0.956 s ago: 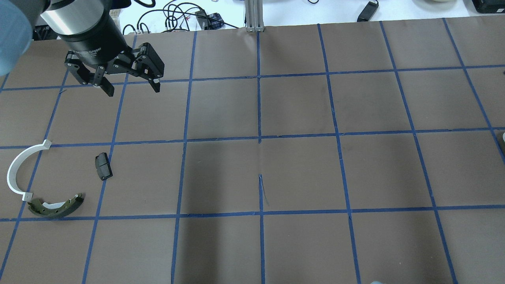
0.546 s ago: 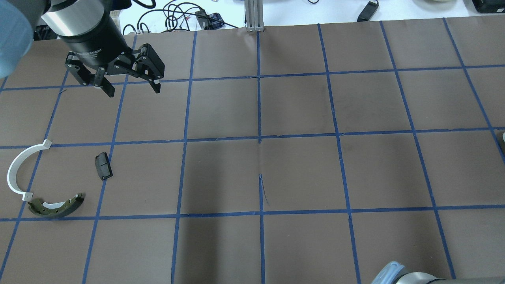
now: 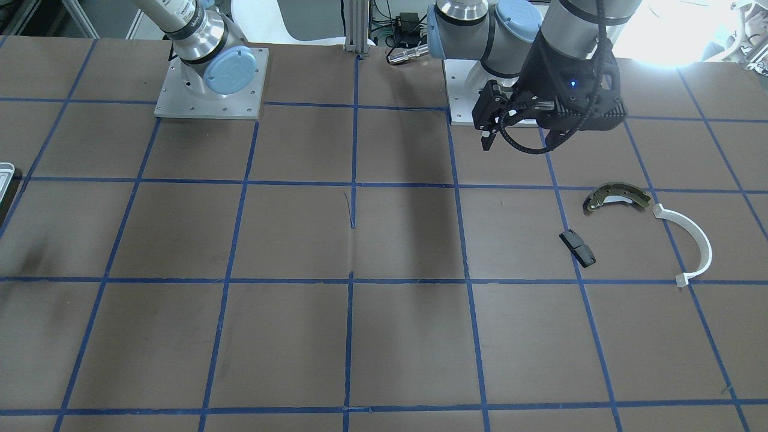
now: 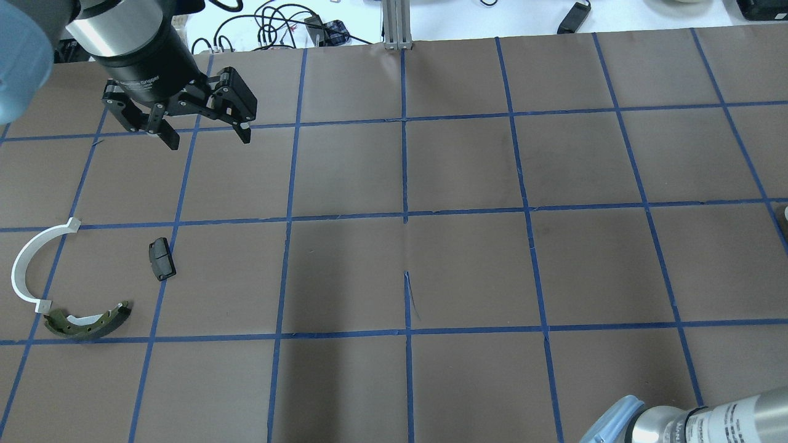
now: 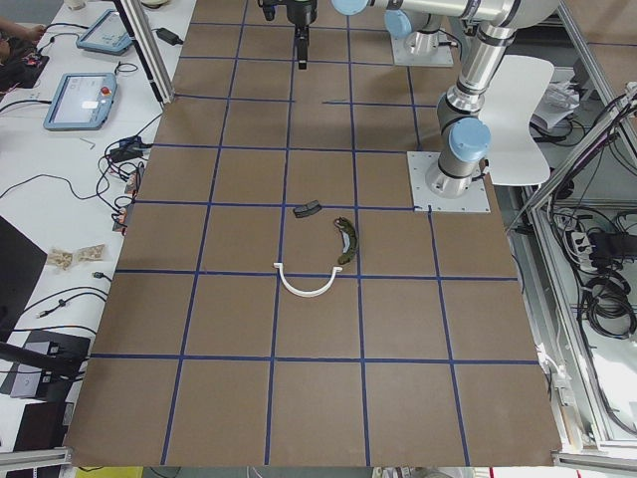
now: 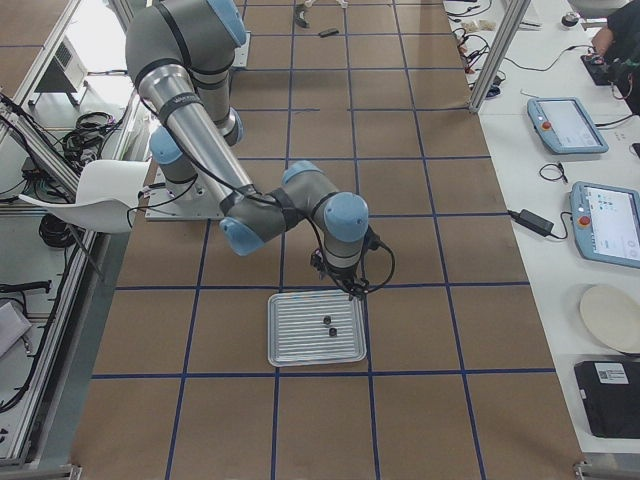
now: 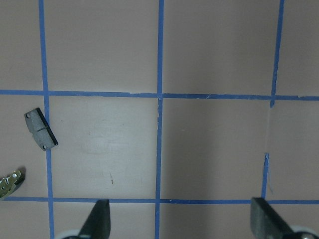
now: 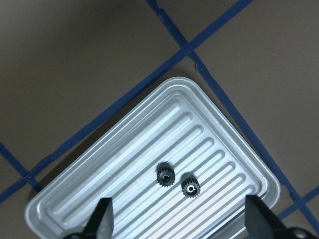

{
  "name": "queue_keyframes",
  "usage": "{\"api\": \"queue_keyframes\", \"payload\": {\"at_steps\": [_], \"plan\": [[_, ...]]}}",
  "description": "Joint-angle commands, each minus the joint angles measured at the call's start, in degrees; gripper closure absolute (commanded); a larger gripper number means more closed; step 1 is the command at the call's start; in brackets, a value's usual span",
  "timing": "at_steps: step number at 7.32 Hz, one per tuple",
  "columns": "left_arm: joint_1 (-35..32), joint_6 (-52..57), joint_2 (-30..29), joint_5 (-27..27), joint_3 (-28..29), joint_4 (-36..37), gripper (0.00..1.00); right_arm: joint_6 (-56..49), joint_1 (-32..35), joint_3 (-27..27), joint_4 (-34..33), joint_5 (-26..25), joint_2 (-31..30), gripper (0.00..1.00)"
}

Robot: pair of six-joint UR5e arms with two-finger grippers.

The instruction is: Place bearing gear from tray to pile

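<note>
The pale tray [image 8: 119, 174] lies under my right gripper [image 8: 179, 224], which is open and empty above it. Two small black bearing gears [image 8: 165, 175] sit side by side near the tray's middle, between the finger lines. The tray [image 6: 300, 345] and right gripper [image 6: 352, 292] also show in the right side view. The pile lies far off on my left: a rusty brake shoe [image 4: 86, 323], a black pad [image 4: 161, 259] and a white half-ring [image 4: 28, 264]. My left gripper [image 4: 208, 140] hangs open and empty, beyond the pile.
Brown paper with a blue tape grid covers the table. A metal post [image 4: 397, 24] and cables stand at the far edge. My right arm [image 4: 689, 421] enters at the bottom right. Both arm bases [image 3: 210, 78] are bolted on the robot's side.
My right arm has come further into the overhead view at the bottom right. The left gripper and the pile have stayed put.
</note>
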Motion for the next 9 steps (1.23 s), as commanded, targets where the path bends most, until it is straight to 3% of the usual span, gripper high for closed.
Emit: {"api": "queue_keyframes", "payload": {"at_steps": [1,5,9], "plan": [[-0.1,-0.1,0.0,0.0,0.0,0.0,0.00,4.9,-1.4,-0.5,-3.7,2.6,5.6,0.10],[-0.1,0.0,0.0,0.0,0.0,0.0,0.00,23.9,-2.7,-4.2,-4.1,3.2,9.2,0.16],[-0.1,-0.1,0.0,0.0,0.0,0.0,0.00,26.5,-4.1,-4.9,-5.6,3.3,11.7,0.35]]}}
